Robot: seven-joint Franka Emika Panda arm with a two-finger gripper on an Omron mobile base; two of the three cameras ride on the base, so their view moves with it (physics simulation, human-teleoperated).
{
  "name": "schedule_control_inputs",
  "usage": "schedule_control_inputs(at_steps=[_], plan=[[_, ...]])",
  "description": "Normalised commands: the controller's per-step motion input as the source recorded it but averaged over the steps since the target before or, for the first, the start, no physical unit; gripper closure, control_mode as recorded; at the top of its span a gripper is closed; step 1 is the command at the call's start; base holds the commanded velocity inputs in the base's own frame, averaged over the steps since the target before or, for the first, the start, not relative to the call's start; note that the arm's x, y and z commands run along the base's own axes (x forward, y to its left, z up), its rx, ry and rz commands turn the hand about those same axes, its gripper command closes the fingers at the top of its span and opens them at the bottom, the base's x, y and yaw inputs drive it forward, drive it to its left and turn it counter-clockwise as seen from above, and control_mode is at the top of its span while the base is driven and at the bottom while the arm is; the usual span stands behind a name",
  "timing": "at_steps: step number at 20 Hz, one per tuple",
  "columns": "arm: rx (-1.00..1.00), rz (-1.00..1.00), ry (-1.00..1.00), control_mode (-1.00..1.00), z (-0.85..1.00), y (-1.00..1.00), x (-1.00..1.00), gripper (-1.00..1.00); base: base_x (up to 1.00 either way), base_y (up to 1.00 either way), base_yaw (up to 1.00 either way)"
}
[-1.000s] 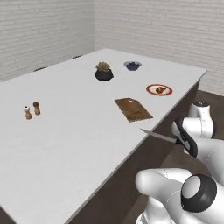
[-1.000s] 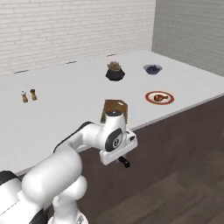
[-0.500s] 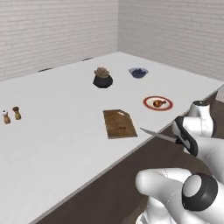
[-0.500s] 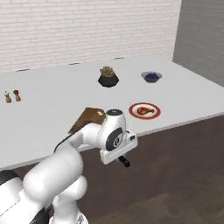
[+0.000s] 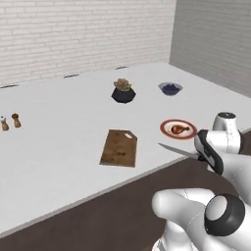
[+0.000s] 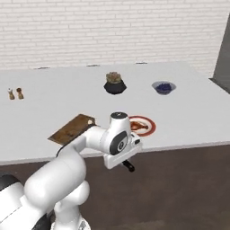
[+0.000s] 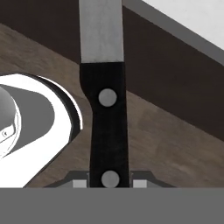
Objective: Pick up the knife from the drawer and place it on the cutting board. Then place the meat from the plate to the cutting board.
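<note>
My gripper [image 5: 200, 156] is shut on the knife's black handle [image 7: 108, 131] and holds it off the counter's front edge. The silver blade [image 5: 175, 150] points left toward the counter. The brown cutting board [image 5: 118, 148] lies flat near the front edge, left of the blade tip. To its right stands the red-rimmed white plate [image 5: 178, 129] with the reddish-brown meat [image 5: 179, 129] on it. In the right base view my arm covers part of the cutting board [image 6: 71, 129], the plate [image 6: 144, 126] shows just behind my hand, and the knife's handle end [image 6: 129, 166] pokes out below the gripper [image 6: 127, 162]. The drawer is out of view.
A dark pot with a plant [image 5: 122, 91] and a small dark blue bowl [image 5: 170, 88] stand further back on the white counter [image 5: 59, 122]. Two small shakers [image 5: 10, 121] stand at the far left. Dark brown cabinet fronts [image 5: 98, 215] run below the counter edge.
The base has driven and turned, so the whole scene has shifted; the board and plate now sit closer in front. The gripper has stayed shut on the knife in the same pose.
</note>
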Motion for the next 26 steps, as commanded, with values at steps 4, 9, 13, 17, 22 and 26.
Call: schedule_control_inputs(at_steps=[4,9,13,17,22,26], plan=[[0.0,0.0,0.0,1.0,0.0,0.0,0.0,1.0,0.0,-0.21,0.36],[0.0,0.0,0.0,1.0,0.0,0.0,0.0,1.0,0.11,-0.02,0.22],[0.0,0.0,0.0,1.0,0.0,0.0,0.0,1.0,0.18,0.0,0.2],[0.0,0.27,0.0,-1.0,0.0,0.0,0.52,1.0,0.0,0.0,0.0],[0.0,0.52,0.0,-1.0,0.05,0.02,0.96,1.0,0.0,0.0,0.0],[0.0,0.54,-0.03,-1.0,0.03,0.14,1.0,1.0,0.0,0.0,0.0]])
